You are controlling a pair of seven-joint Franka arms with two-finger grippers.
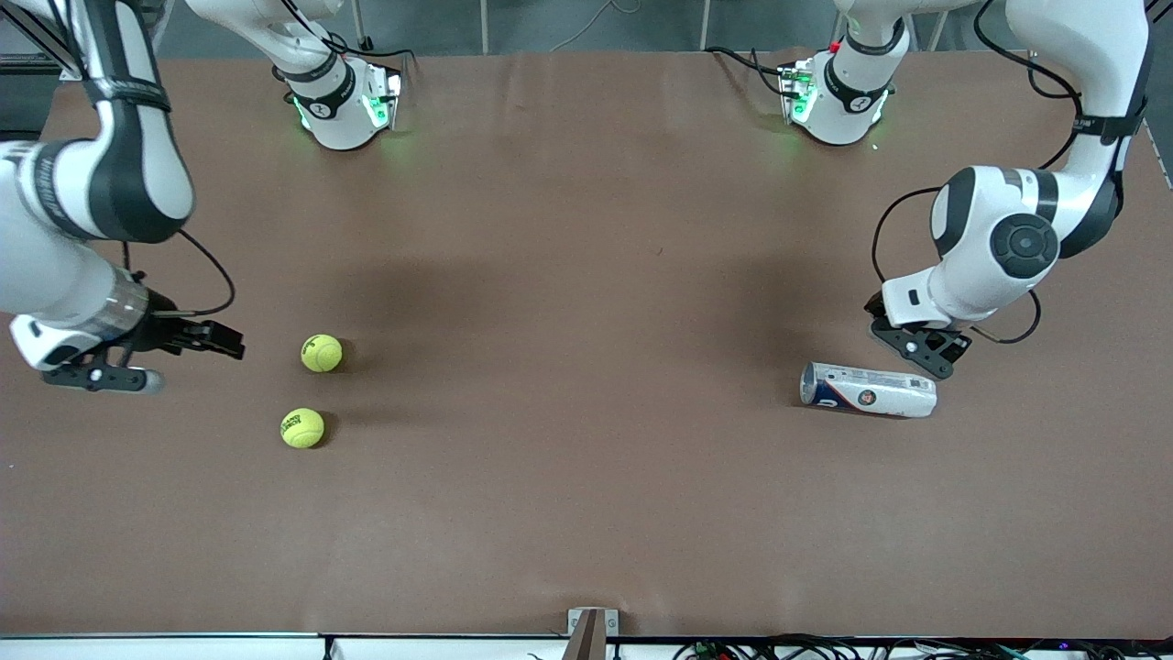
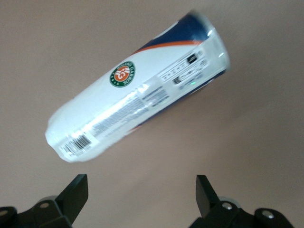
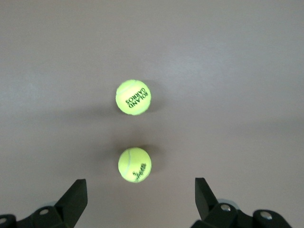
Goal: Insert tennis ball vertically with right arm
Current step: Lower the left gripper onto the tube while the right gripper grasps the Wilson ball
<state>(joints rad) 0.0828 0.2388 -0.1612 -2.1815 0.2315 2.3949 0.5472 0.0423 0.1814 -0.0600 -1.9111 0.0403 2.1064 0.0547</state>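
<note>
Right claw (image 1: 197, 341), jaws wide and empty, beside two tennis balls (image 1: 322, 353): centre over one before descending. Left claw (image 1: 919, 348), wide, above the lying can (image 1: 868, 390) on the tabletop (image 1: 586, 275).

table (image 1: 586, 513): brown | on it: 2 tennis balls (image 1: 322, 353), can (image 1: 868, 390) lying flat

A brown table (image 1: 586, 513) carries everything — its surface plain and matte. Dark cables (image 1: 825, 649) bunch along its edge nearest the front camera, beside a small metal bracket (image 1: 591, 628).
</note>
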